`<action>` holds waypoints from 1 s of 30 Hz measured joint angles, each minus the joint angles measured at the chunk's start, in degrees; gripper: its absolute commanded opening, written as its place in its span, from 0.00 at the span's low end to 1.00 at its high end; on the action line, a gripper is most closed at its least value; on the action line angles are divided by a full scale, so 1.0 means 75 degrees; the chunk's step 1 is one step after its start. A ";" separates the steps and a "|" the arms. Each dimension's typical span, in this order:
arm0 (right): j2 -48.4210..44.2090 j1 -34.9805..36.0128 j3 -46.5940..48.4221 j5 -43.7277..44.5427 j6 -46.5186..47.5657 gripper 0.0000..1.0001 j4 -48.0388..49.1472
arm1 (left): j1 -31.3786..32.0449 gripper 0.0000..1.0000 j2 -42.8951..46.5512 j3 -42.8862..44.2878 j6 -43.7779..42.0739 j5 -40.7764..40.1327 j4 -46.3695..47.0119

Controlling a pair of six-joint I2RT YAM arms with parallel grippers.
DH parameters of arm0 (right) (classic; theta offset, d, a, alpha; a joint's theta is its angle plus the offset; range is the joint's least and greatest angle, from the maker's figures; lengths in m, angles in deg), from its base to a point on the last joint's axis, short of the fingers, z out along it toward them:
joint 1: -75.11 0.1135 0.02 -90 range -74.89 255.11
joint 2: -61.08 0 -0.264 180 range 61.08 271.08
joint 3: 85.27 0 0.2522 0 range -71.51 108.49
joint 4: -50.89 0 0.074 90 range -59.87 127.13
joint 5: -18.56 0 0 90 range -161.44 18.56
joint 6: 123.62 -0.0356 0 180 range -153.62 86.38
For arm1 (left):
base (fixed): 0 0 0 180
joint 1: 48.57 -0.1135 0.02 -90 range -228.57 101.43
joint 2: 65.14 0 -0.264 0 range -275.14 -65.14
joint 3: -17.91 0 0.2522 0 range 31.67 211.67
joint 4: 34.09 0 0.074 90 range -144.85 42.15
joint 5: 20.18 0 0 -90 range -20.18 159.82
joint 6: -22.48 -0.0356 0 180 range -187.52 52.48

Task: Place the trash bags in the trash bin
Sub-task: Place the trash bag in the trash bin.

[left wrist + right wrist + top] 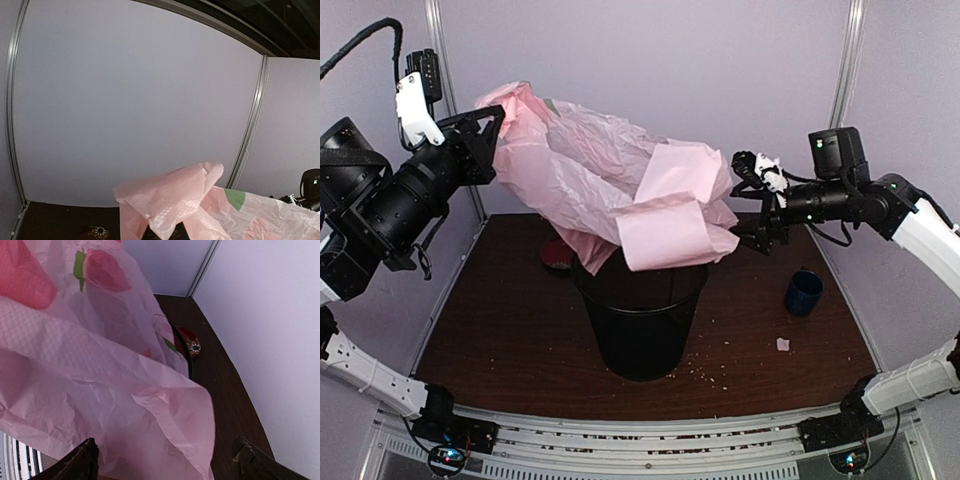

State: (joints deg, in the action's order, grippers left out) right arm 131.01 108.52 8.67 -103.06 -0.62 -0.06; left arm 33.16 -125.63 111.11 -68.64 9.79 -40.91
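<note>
Standing mid-table, the trash bin (640,320) has the trash bag (620,180) draped across its rim rather than inside, because the left gripper (498,140), clamped shut on one end, holds it high, while the right gripper (748,203) gapes wide, gripping nothing.

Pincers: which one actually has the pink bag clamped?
The left pincer, shut on the raised end of the trash bag; the right pincer stands open, plastic loose between its fingers.
</note>
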 measured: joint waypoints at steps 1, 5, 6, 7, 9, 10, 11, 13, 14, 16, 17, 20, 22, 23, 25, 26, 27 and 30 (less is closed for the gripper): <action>0.0087 0.0192 0.0009 0.0015 0.0073 0.94 -0.0064 | 0.0000 0.00 -0.0020 0.0003 0.0015 -0.0003 -0.0032; 0.0122 0.0749 0.0023 0.0073 0.0332 0.95 -0.0312 | -0.0003 0.00 -0.0079 0.0003 0.0055 -0.0038 -0.0157; 0.0096 0.0778 0.0050 0.0105 0.0393 0.95 -0.0358 | 0.0000 0.00 -0.0087 0.0003 0.0073 -0.0044 -0.0181; 0.0076 0.0778 0.0093 0.0175 0.0449 0.96 -0.0411 | -0.0003 0.00 -0.0087 0.0003 0.0079 -0.0055 -0.0201; 0.0055 0.0772 0.0198 0.0312 0.0609 0.96 -0.0519 | -0.0003 0.00 -0.0090 0.0003 0.0082 -0.0079 -0.0221; 0.0052 0.0766 0.0289 0.0379 0.0726 0.97 -0.0644 | -0.0006 0.00 -0.0090 0.0003 0.0082 -0.0087 -0.0221; 0.0050 0.0758 0.0370 0.0428 0.0848 0.97 -0.0758 | -0.0006 0.00 -0.0090 0.0003 0.0082 -0.0093 -0.0221; 0.0050 0.0755 0.0577 0.0463 0.1145 1.00 -0.1087 | -0.0006 0.00 -0.0093 0.0006 0.0082 -0.0102 -0.0221; 0.0041 0.0755 0.0659 0.0463 0.1291 1.00 -0.1215 | -0.0006 0.00 -0.0096 0.0009 0.0082 -0.0102 -0.0221; -0.0029 0.0758 0.0682 0.0475 0.1562 1.00 -0.1416 | -0.0006 0.00 -0.0114 0.0012 0.0087 -0.0102 -0.0219; -0.0050 0.0764 0.0679 0.0478 0.1632 1.00 -0.1527 | -0.0006 0.00 -0.0131 0.0023 0.0096 -0.0102 -0.0221; -0.0061 0.0874 0.0606 0.0513 0.1830 1.00 -0.1769 | -0.0006 0.00 -0.0230 0.0070 0.0114 -0.0102 -0.0221; -0.0093 0.1125 0.0417 0.0673 0.1853 1.00 -0.1807 | -0.0006 0.00 -0.0318 0.0114 0.0117 -0.0108 -0.0227; -0.0146 0.1343 0.0248 0.0819 0.1839 1.00 -0.1789 | -0.0009 0.00 -0.0358 0.0128 0.0117 -0.0111 -0.0236; -0.0294 0.1821 -0.0149 0.1180 0.1746 1.00 -0.1632 | -0.0009 0.00 -0.0449 0.0169 0.0128 -0.0117 -0.0283; -0.0361 0.2022 -0.0315 0.1358 0.1667 1.00 -0.1545 | -0.0006 0.00 -0.0493 0.0198 0.0137 -0.0117 -0.0315; -0.0423 0.2197 -0.0466 0.1533 0.1580 1.00 -0.1463 | -0.0009 0.00 -0.0530 0.0210 0.0146 -0.0119 -0.0335; -0.0571 0.2576 -0.0833 0.1961 0.1364 1.00 -0.1119 | -0.0009 0.00 -0.0589 0.0224 0.0172 -0.0125 -0.0358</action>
State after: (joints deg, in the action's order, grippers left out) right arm 126.73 127.84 2.42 -88.35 9.61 -8.46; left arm 33.10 -130.04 112.79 -67.35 8.85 -43.59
